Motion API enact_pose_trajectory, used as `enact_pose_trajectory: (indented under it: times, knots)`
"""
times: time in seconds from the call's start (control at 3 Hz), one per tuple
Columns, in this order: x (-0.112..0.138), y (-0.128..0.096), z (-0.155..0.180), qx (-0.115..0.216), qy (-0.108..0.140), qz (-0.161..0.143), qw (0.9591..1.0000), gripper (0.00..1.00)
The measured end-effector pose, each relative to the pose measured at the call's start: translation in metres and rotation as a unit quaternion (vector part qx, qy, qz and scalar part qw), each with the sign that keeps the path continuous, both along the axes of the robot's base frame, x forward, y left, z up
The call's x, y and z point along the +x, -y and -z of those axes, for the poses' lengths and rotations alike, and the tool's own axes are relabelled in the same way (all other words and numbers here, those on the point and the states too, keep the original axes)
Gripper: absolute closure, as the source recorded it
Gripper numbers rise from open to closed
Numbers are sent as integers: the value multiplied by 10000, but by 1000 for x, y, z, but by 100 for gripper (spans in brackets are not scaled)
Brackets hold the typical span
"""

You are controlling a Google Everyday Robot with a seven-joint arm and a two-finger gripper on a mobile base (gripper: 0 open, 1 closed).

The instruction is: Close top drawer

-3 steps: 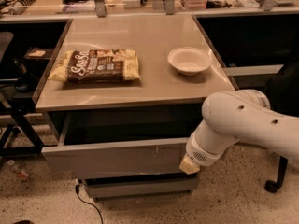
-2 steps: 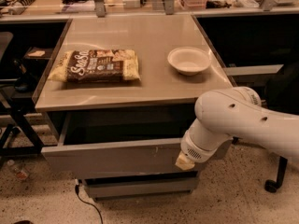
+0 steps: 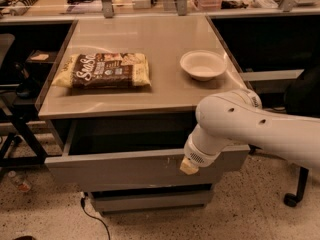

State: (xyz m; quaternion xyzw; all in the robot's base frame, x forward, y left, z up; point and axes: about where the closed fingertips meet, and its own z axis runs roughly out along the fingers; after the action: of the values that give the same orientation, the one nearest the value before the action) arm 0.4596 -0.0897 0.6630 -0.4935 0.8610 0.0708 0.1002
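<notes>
The top drawer [image 3: 120,167] is a wide grey metal drawer under the tabletop. It stands pulled out toward me, with its dark inside showing and small white scuffs on its flat front. My white arm reaches in from the right. The gripper [image 3: 189,166] at its end is low against the drawer's front, right of the middle. The bulky wrist hides most of it.
On the tabletop [image 3: 150,39] lie a brown snack bag [image 3: 104,70] and a white bowl [image 3: 202,64]. A narrower grey drawer front [image 3: 150,200] sits below. A black stand [image 3: 20,129] is at the left, a chair wheel [image 3: 291,199] at the right, and a cable [image 3: 95,219] on the floor.
My arm has shifted a little to the left along the drawer's front. The drawer front stays about where it was.
</notes>
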Motion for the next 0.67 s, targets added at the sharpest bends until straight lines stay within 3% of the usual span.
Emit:
enact_pose_trajectory:
  times: [0.67]
  knots:
    - [0, 0, 0, -1, 0, -1, 10000, 57]
